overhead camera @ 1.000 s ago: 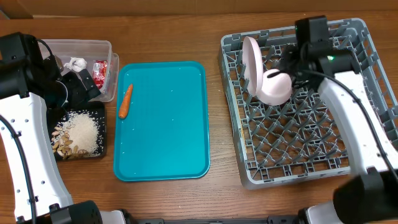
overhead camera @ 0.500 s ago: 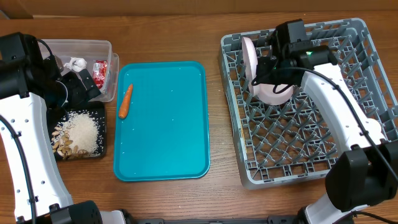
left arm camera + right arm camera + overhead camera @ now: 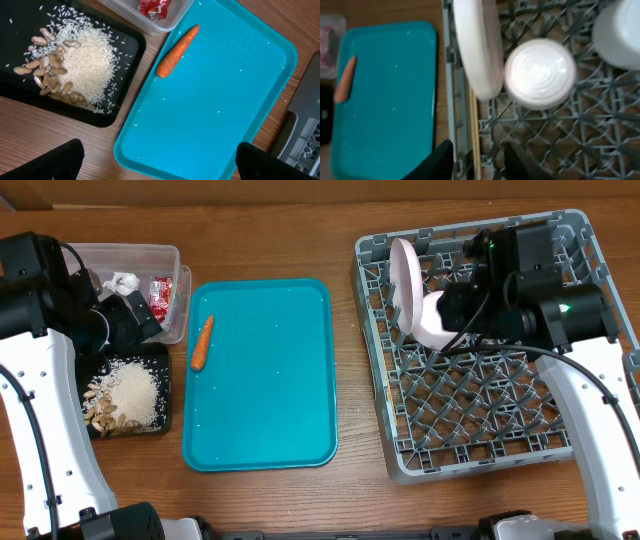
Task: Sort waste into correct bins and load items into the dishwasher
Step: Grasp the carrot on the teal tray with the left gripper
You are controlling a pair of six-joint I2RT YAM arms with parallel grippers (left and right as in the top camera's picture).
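- Large square grey plastic dish rack [image 3: 480, 410] sits at 3 o'clock on the wooden table [image 3: 350, 240], just beside the teal rectangular serving tray [image 3: 260, 400].
- Round white flat plate [image 3: 405, 275] stands on edge among the pegs near the rack's 10 o'clock corner.
- Round white bowl [image 3: 540, 72] rests base up at the plate's 4 o'clock, touching it.
- A second round white dish [image 3: 620, 30] shows at 1 o'clock in the right wrist view.
- Thin wooden chopsticks [image 3: 474, 130] lie in the rack along its wall, at 6 o'clock from the plate.
- Right gripper [image 3: 477, 150] hovers above the rack by the bowl, fingers parted, nothing between them.
- Small orange carrot [image 3: 201, 343] lies on the teal tray near its 10 o'clock corner.
- Clear rectangular plastic tub [image 3: 100, 255] at the tray's 10 o'clock holds the crumpled white tissue [image 3: 123, 281] and the crumpled red-and-white wrapper [image 3: 160, 295].
- Shallow black rectangular tray [image 3: 160, 360] at 8 o'clock holds loose white rice [image 3: 135, 390] and tan peanuts [image 3: 100, 412].
- Left gripper [image 3: 157, 150] hangs spread wide and empty over the teal tray's edge beside the black tray.
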